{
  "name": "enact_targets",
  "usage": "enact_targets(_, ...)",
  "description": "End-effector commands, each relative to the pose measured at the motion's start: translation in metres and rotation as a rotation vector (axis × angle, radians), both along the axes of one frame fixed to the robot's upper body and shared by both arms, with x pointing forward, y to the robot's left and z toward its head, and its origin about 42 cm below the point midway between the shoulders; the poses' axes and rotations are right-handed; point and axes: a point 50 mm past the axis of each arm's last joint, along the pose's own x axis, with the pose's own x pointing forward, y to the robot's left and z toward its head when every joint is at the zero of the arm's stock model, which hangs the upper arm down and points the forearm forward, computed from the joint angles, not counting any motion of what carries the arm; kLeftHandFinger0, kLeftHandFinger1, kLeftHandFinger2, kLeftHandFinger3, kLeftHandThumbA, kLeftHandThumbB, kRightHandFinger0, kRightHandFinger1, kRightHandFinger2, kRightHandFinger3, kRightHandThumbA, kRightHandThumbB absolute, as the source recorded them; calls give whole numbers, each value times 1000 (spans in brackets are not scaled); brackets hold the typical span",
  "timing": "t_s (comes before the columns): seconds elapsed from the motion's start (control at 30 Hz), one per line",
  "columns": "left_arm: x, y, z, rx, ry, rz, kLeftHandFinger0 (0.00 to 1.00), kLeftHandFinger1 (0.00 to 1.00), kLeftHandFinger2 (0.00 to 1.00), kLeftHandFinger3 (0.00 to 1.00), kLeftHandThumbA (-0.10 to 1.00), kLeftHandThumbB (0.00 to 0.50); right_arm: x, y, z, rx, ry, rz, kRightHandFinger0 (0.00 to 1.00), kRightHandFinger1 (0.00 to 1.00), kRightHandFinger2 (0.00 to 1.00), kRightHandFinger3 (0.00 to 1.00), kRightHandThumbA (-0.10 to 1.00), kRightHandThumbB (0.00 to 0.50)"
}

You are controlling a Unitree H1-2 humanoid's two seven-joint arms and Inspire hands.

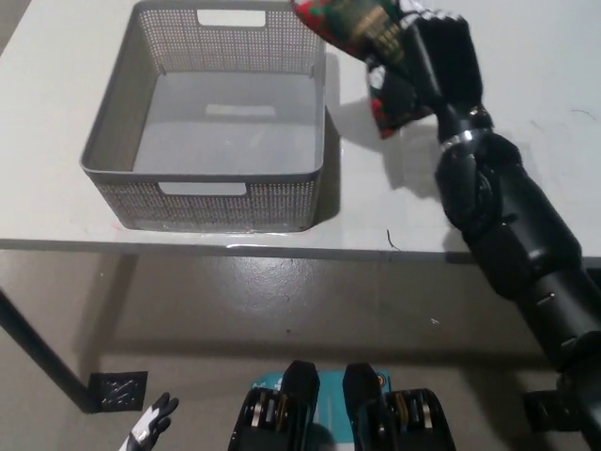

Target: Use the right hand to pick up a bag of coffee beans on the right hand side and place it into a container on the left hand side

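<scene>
Right hand (437, 61), fingers clamped on the coffee bag (349, 19), hovers at the basket's (131, 122) two o'clock corner; basket centre lies toward eight o'clock

It was probably a lab or workshop: a plain white table (235, 230) stood on bare concrete floor (282, 310).

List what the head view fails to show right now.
- Coffee bag: its top is cut off by the upper edge, and the right hand covers its middle.
- Left hand: mostly cut off at the bottom edge; the fingers in view are open.
- Basket: near inner wall hidden by its own rim.
</scene>
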Motion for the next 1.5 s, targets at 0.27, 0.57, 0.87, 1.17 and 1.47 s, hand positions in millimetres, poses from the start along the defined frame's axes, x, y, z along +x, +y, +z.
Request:
enact_targets(0.27,12,-7,-15,53,34,-38,1000,1000,1000,1000,1000,473,-26,72,104,136,-148,204,0,488,804,1000,-100,150)
enact_targets(0.57,14,-17,-12,31,53,-72,1000,1000,1000,1000,1000,477,-18,121,116,153,-99,229,0,444,789,982,-100,154)
enact_targets(0.87,12,-21,-7,43,54,-96,1000,1000,1000,1000,1000,488,-2,154,98,98,10,212,0,428,748,927,-100,132)
enact_targets(1.17,11,-32,-2,51,22,-138,1000,1000,1000,1000,1000,463,8,170,76,-78,314,189,1000,1000,1000,1000,790,390)
enact_targets(1.47,5,-31,-1,53,30,-143,1000,1000,1000,1000,1000,466,13,143,64,-115,425,216,1000,1000,1000,1000,1000,500)
